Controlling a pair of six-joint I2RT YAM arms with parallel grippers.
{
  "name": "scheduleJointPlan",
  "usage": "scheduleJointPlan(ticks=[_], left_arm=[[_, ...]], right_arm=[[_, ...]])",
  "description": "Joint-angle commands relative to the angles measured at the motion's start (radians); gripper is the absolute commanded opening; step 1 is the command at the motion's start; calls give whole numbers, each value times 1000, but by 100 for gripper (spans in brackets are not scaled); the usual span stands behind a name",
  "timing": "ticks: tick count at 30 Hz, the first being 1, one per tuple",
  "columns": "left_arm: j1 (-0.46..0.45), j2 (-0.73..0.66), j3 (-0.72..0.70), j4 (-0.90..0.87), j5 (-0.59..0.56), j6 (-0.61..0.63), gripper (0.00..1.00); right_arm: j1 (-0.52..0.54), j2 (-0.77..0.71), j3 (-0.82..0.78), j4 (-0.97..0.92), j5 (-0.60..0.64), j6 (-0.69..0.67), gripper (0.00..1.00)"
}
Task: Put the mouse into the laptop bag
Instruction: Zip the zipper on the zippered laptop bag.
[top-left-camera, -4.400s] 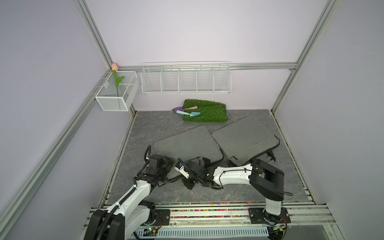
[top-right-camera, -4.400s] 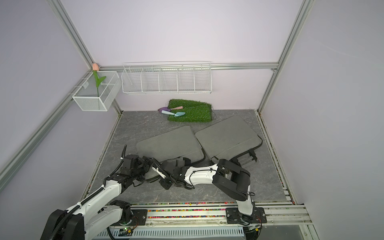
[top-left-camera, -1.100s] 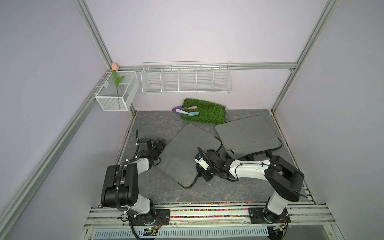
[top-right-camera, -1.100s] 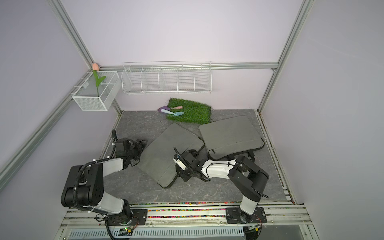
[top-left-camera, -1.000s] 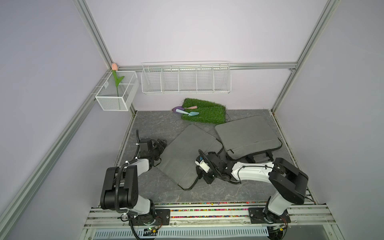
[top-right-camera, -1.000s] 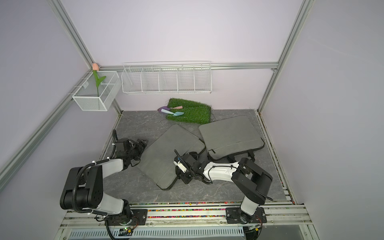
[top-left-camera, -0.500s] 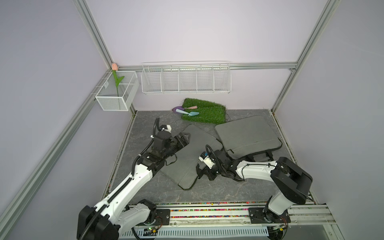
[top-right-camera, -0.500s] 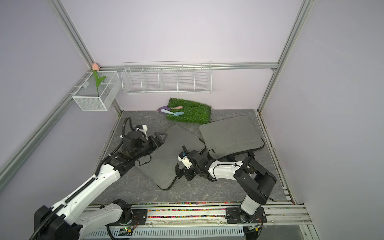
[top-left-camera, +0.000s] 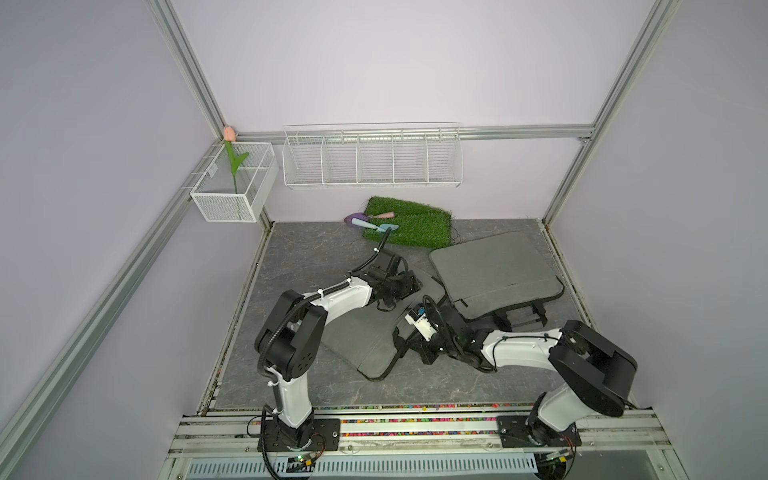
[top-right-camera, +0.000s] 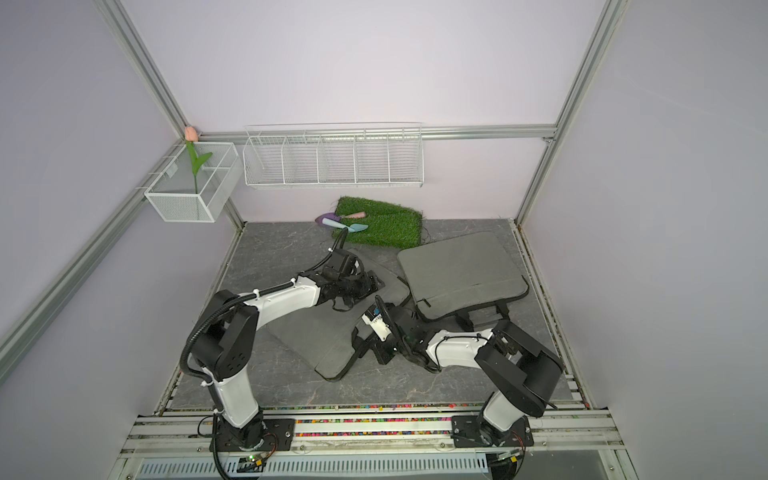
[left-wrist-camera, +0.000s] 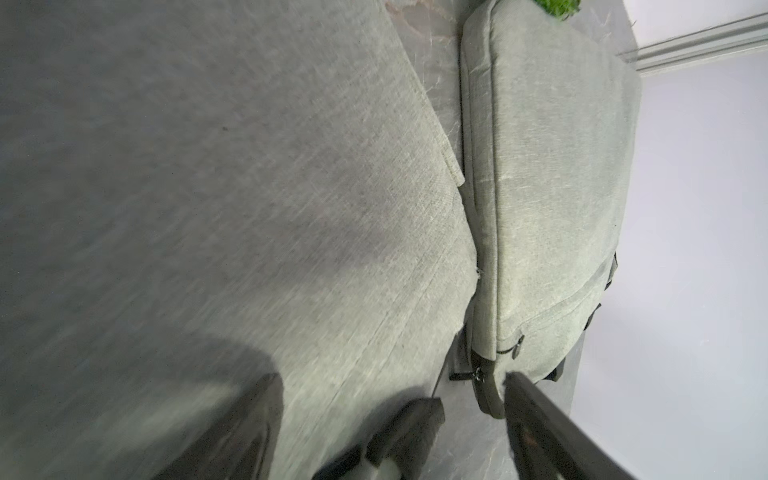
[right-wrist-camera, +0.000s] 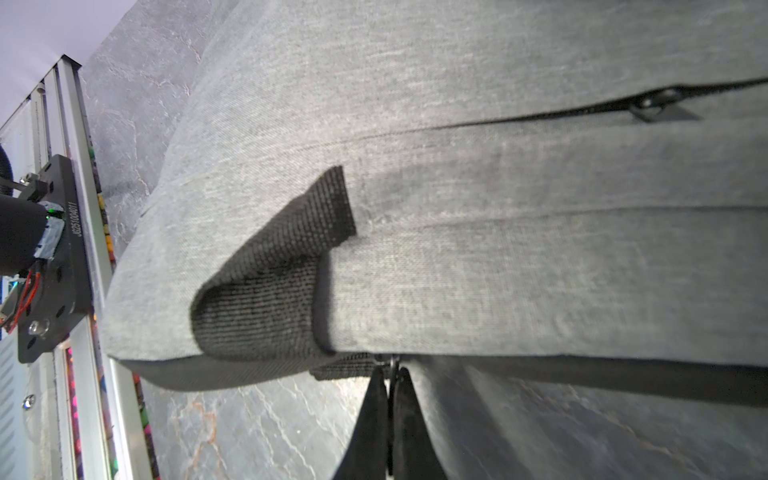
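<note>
- Left tool (top-left-camera: 409, 281): you see its jaws spread wide and holding nothing. It hangs just above the 12 o'clock end of the near laptop bag (top-left-camera: 361, 332). In the left wrist view grey fabric, a black piece and some of the table top lie between the fingers (left-wrist-camera: 245, 419).
- Right tool (top-left-camera: 398, 337): its jaws are pressed narrow. In the right wrist view its tips pinch a small zip pull (right-wrist-camera: 390, 363) on the bag's 3 o'clock edge.
- Near laptop bag: it lies flat around the centre of the surface (top-left-camera: 299, 257), turned askew. A black webbing handle (right-wrist-camera: 270, 282) folds against its side, just beside the pinched pull.
- Second laptop bag (top-left-camera: 490, 266): it lies at 2 o'clock on the surface, just beside the near one, with its straps trailing toward 4 o'clock.
- Grass mat (top-left-camera: 411, 224): it lies at 12 o'clock, against the back wall and close to the second bag's far corner.
- Mouse: you cannot tell from these views where it lies.
</note>
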Motion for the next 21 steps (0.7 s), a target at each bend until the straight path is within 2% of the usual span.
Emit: scheduleJointPlan(ticks=[1, 4, 9, 16, 21], left_arm=[[-2, 120, 84, -9, 64, -17, 81], [-2, 195, 120, -13, 19, -25, 81], [-4, 279, 166, 16, 21, -43, 81], [-6, 292, 185, 18, -6, -36, 81], [-6, 317, 204, 19, 9, -42, 80]], right_arm=[[23, -10, -6, 49, 28, 5, 6], [65, -12, 9, 13, 74, 4, 6], [163, -13, 35, -32, 141, 4, 6], [310, -23, 72, -79, 209, -14, 6], [416, 53, 173, -133, 228, 12, 6]])
